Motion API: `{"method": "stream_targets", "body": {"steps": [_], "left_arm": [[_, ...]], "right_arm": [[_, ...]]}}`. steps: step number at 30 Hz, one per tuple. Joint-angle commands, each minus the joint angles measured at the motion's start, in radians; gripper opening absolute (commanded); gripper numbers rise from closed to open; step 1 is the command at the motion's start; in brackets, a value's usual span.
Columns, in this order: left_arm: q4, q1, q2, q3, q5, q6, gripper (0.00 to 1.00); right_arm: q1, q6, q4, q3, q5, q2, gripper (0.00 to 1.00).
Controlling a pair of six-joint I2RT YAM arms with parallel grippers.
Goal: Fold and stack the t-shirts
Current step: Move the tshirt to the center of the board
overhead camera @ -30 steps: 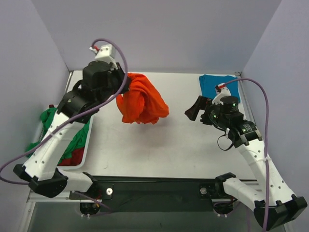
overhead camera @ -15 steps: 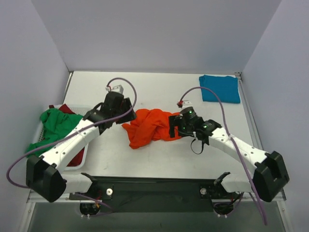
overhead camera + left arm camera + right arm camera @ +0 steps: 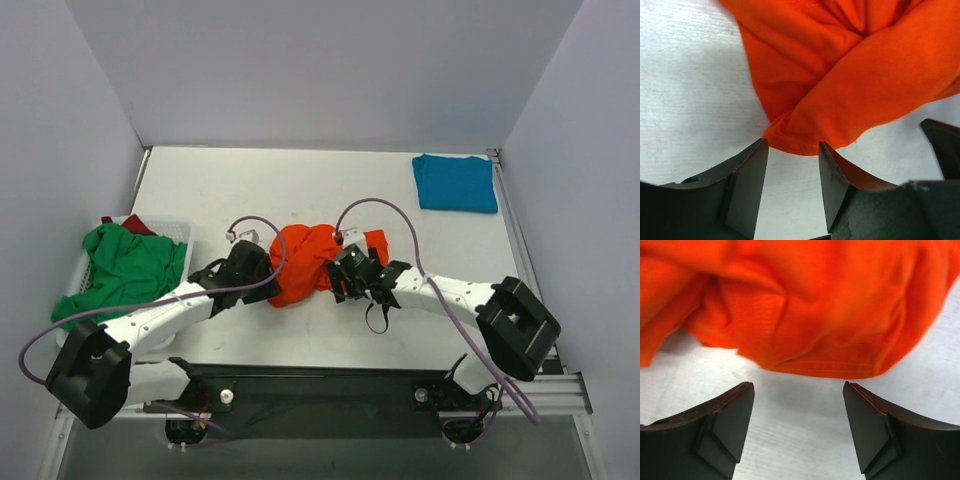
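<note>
A crumpled orange-red t-shirt (image 3: 305, 262) lies bunched on the white table between my two grippers. My left gripper (image 3: 262, 277) is at its left edge, open and empty; in the left wrist view (image 3: 792, 147) a hem corner of the shirt (image 3: 840, 75) lies just ahead of the fingertips. My right gripper (image 3: 338, 279) is at the shirt's right side, open wide and empty; in the right wrist view (image 3: 797, 390) the shirt's hem (image 3: 810, 305) lies just beyond the tips. A folded teal blue t-shirt (image 3: 455, 183) lies at the far right. A green t-shirt (image 3: 125, 268) and a dark red one (image 3: 135, 226) sit in the basket.
A white lattice basket (image 3: 178, 232) stands at the left edge of the table, draped with shirts. Grey walls close off the back and both sides. The black base rail (image 3: 330, 375) runs along the near edge.
Both arms came down and toward the near middle with the orange-red shirt. The shirt went from hanging in the left gripper to lying bunched on the table, and both grippers now stand open beside it.
</note>
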Motion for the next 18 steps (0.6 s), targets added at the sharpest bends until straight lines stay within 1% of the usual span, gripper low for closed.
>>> {"method": "stream_targets", "body": {"steps": [1,2,6,10,13,15,16,18], "left_arm": [[0.116,-0.026,-0.045,0.008,-0.009,0.006,0.55],[0.113,-0.03,-0.039,0.014,-0.013,0.023,0.55],[0.091,-0.069,0.021,0.048,-0.026,0.059,0.46],[0.108,-0.102,0.081,0.056,-0.038,0.079,0.45],[0.132,-0.121,0.119,0.059,-0.052,0.083,0.46],[0.139,-0.127,0.139,0.068,-0.043,0.084,0.48],[0.137,-0.138,0.149,0.073,-0.038,0.081,0.49],[0.163,-0.153,0.144,0.067,-0.041,0.081,0.55]], "right_arm": [[0.083,-0.006,0.034,0.037,0.128,0.032,0.72],[0.091,0.001,0.034,0.045,0.136,0.059,0.69],[0.114,0.011,0.021,0.106,0.176,0.141,0.63],[0.114,0.03,0.021,0.142,0.234,0.196,0.55],[0.114,0.042,0.034,0.145,0.267,0.224,0.47],[0.111,0.042,0.062,0.142,0.271,0.233,0.37],[0.112,0.047,0.061,0.14,0.282,0.231,0.24],[0.109,0.057,0.061,0.123,0.297,0.198,0.12]]}}
